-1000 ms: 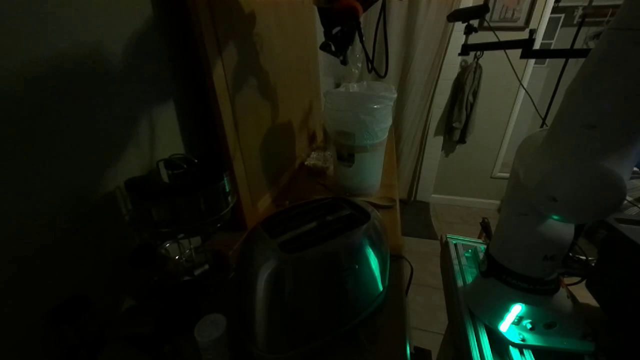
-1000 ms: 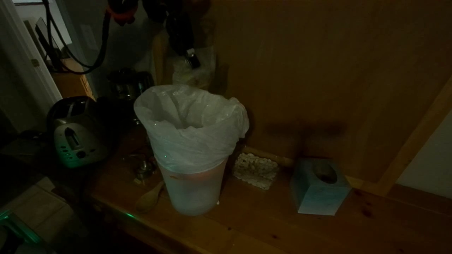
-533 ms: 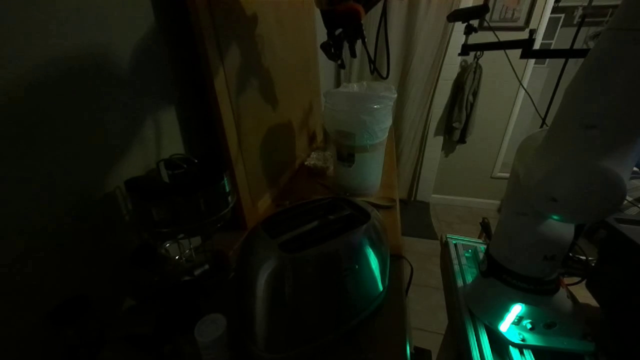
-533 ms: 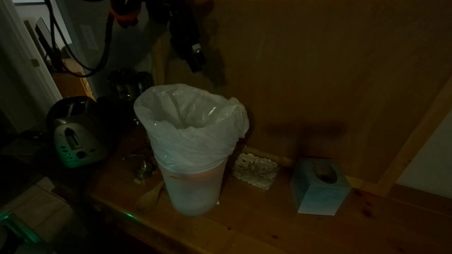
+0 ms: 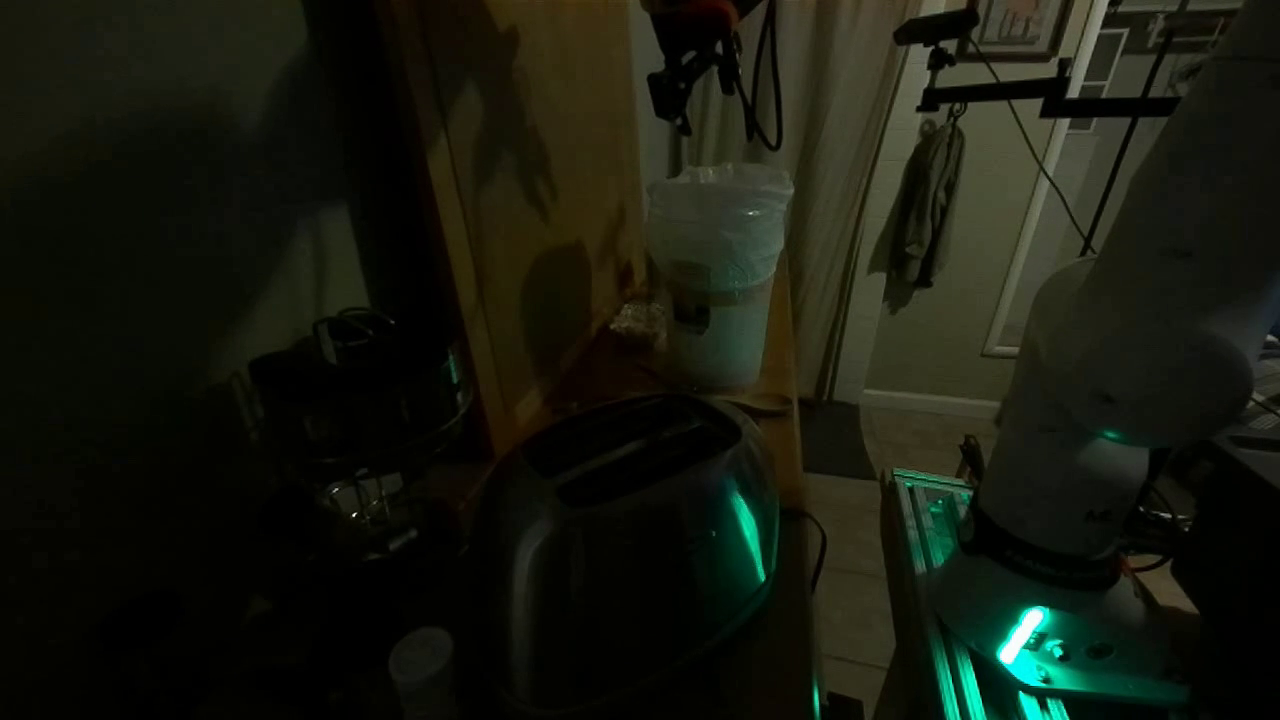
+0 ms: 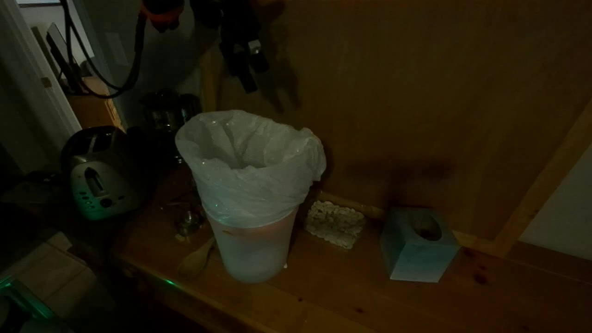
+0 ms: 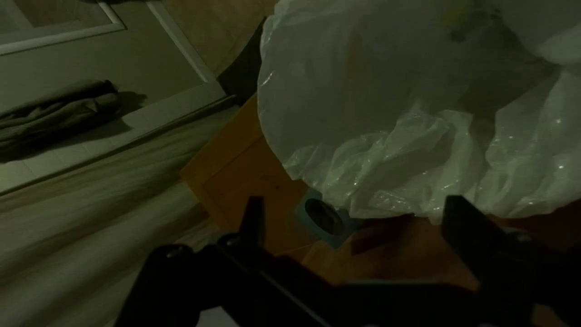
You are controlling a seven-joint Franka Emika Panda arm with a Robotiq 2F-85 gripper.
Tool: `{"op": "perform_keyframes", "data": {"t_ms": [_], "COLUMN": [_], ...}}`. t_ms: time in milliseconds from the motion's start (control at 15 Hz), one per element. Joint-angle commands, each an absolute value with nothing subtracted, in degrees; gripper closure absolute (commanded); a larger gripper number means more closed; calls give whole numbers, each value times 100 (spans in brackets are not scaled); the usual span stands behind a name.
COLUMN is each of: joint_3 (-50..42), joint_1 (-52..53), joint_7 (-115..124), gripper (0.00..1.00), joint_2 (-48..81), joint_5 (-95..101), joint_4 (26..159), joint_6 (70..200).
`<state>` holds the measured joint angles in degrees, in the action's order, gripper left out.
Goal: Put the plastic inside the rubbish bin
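Plainly, the gripper point(image 7: 354, 209) has its fingers point(image 7: 254, 220) well apart, one tip left of centre and the other right of centre in the lower half of the wrist view. In both exterior views it hangs near the top of the frame, above the rubbish bin point(image 6: 253, 252) and clear of it.

The bin stands upright on a wooden counter point(image 6: 365, 293), left of centre in an exterior view. A whitish bag liner point(image 6: 259, 189), wrinkled and shiny, is folded down over its upper part; the open mouth fills the upper right of the wrist view. A faint yellowish patch point(image 7: 457, 20) shows inside there, too dim to tell whether it is the plastic.

In an exterior view, a pebbled rectangular piece point(image 6: 335, 224) lies just right of the bin, with a tissue box point(image 6: 418, 247) farther right and a wooden spoon point(image 6: 196, 261) to the bin's lower left. A toaster point(image 5: 630, 560) takes up the lower centre in an exterior view, glinting green on its right side. The arm point(image 5: 1080, 410) rises at the right, and a garment point(image 5: 930, 210) hangs at upper right, beside a pale curtain point(image 5: 830, 180).
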<state>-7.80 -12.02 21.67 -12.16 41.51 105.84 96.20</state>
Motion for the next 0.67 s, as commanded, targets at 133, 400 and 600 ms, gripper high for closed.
{"op": "perform_keyframes", "data": {"t_ms": [133,400,600], "joint_3": [-1026,-1234,-1297], "joint_1": [-1191,-1215,-1179], "joint_7": [1298,426,-78], "gripper": [0,0,0], "joint_2": [-1241,-1059,-1040], "joint_5": [3586,2540,2038], "joint_4": [9828,8902,8530], "joint_6": [9392,8590,7946]}}
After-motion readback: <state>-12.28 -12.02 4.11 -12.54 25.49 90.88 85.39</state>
